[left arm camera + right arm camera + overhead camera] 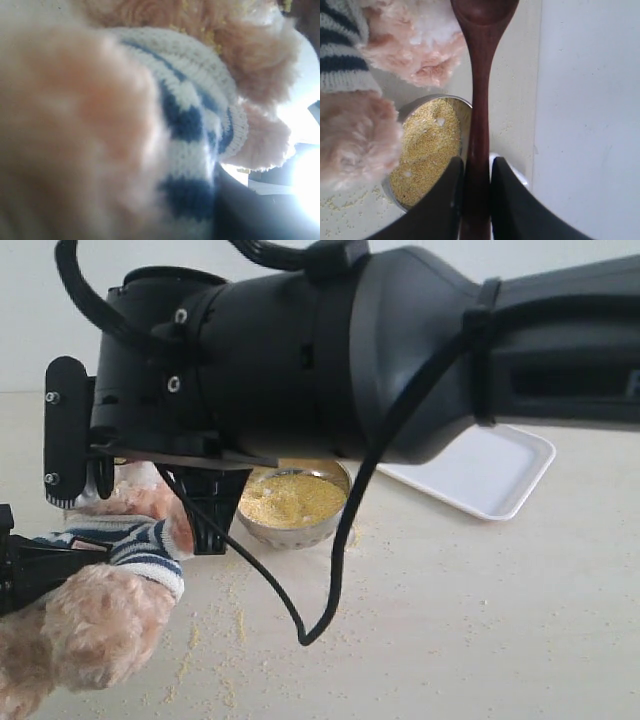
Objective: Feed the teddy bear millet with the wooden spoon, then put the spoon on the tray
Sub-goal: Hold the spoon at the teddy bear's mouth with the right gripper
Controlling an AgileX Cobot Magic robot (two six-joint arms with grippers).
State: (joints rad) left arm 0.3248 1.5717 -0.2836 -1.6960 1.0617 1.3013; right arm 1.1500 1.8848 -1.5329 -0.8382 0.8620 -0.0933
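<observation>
Wooden spoon point(480, 115) is clamped by its handle between the two dark fingers of the right gripper point(478, 167). The jaws stand only a handle's width apart and press on it from both sides. The handle runs straight out from the fingers, and the oval bowl of the spoon lies just beside the teddy bear's point(415, 50) pale fur; contact there cannot be confirmed, and no load in the spoon can be made out. In the right wrist view the handle passes by the rim of the steel bowl point(422, 100), which is filled with millet point(425, 145). The left gripper point(35, 568) shows only as a black body at the edge of the exterior view, against the bear's navy-and-white striped sweater point(200, 110). Fur and knit fill the left wrist view, so the state of its jaws cannot be told. The table point(480, 620) is a pale, smooth surface. Loose yellow grains point(215, 630) are scattered over it in front of the steel bowl and beside the bear. The tray point(490, 475), white and low-rimmed, sits behind and to the right of the bowl, partly hidden by the right arm point(350, 350). A black cable point(330, 580) hangs in a loop from that arm. A plain whitish wall point(30, 330) stands behind the table.
</observation>
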